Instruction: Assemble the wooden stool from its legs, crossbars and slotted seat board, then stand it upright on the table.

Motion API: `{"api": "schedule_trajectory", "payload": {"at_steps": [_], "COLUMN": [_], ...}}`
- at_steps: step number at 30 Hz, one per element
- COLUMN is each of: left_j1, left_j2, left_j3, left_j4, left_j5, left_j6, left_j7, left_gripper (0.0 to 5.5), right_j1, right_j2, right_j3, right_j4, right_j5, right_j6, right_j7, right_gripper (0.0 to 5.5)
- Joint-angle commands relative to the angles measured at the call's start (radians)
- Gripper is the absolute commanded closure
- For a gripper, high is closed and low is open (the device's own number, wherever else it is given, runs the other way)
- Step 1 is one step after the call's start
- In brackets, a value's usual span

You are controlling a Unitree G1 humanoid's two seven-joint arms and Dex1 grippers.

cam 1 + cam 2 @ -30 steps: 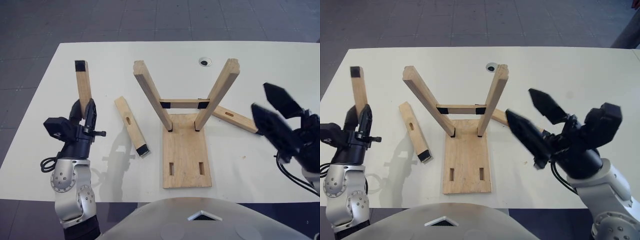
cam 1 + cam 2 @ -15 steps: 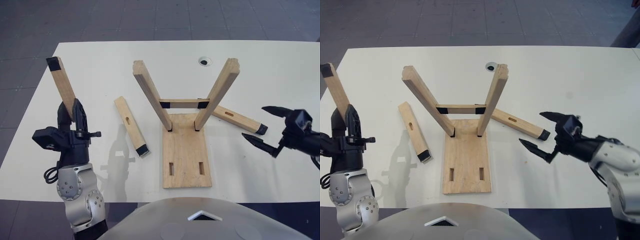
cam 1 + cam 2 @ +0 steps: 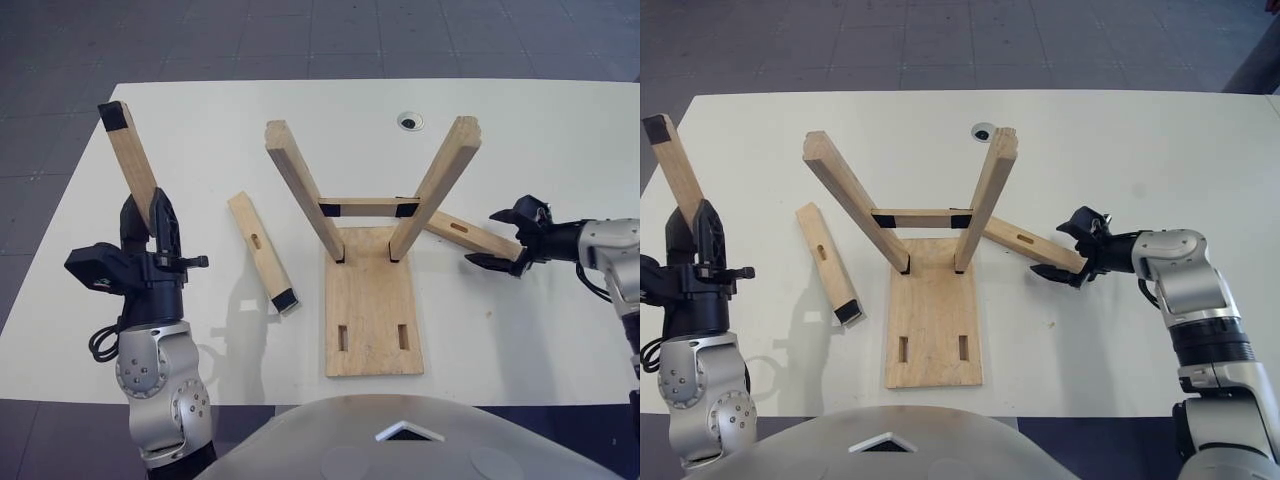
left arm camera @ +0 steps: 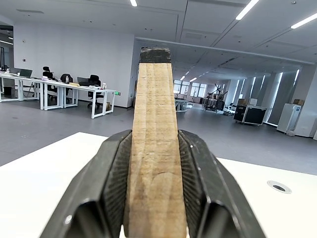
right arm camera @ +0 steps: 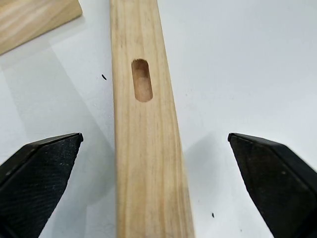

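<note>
1. L gripper [image 3: 148, 214]: clamped tight on a wooden crossbar [image 3: 131, 160], which is gripped near its lower end. The crossbar is held up off the table [image 3: 540, 130] on its left side, tilted, w/ the black-taped end uppermost.
2. R gripper [image 3: 481, 238]: spread wide, nothing gripped. Its fingers are set either side of a flat leg [image 3: 452, 231] near that leg's outer end, w/ a clear gap on each side.
3. The flat leg lies on the table just right of the seat board [image 3: 371, 300], angled, slot facing up. Its inner end is hidden behind the right upright leg [image 3: 436, 185].
4. The seat board lies flat at approx. table centre. Two slots at its near end are seen unfilled.
5. The left upright leg [image 3: 305, 190] and the right upright leg are stood at the board's far end, splayed outward. They are joined by a crossbar [image 3: 368, 208] w/ black tape at both joints.
6. A loose leg [image 3: 260, 250] lies left of the board, apart from it, slot up, black end toward the robot.
7. A cable hole [image 3: 409, 122] is seen at the table's far side.
</note>
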State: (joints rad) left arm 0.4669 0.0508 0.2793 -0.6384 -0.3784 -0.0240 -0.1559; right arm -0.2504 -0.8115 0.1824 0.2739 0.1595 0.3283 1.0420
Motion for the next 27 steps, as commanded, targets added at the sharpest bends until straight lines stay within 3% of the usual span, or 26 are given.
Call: {"api": "schedule_trajectory", "payload": {"at_steps": [1,6,18,22,27], "left_j1": [0.002,0.013,0.035,0.047,0.079], "left_j2": [0.019,0.015,0.008,0.013,0.008], "left_j3": [0.003,0.002,-0.014,-0.016,-0.019], "left_j4": [-0.047,-0.080,-0.137,-0.155,-0.168], "left_j5": [-0.021,-0.034,-0.051,-0.055,-0.050], "left_j6": [0.043,0.070,0.116,0.133,0.135], "left_j7": [0.014,0.029,0.061,0.070,0.071], "left_gripper": [4.17,4.17,4.17,4.17,4.17], "right_j1": [-0.035,0.022,0.202,0.375,0.640], "right_j2": [0.023,-0.001,0.019,0.043,0.153], "right_j3": [0.033,0.070,0.034,-0.025,-0.116], "right_j4": [0.102,0.061,0.057,-0.210,-0.591], "right_j5": [-0.051,-0.067,-0.079,-0.023,0.062], "right_j6": [-0.039,-0.019,0.046,0.249,0.540], "right_j7": [0.020,0.072,-0.091,-0.223,-0.475], "right_gripper": [0.00,1.01,2.93,3.46,3.46]}}
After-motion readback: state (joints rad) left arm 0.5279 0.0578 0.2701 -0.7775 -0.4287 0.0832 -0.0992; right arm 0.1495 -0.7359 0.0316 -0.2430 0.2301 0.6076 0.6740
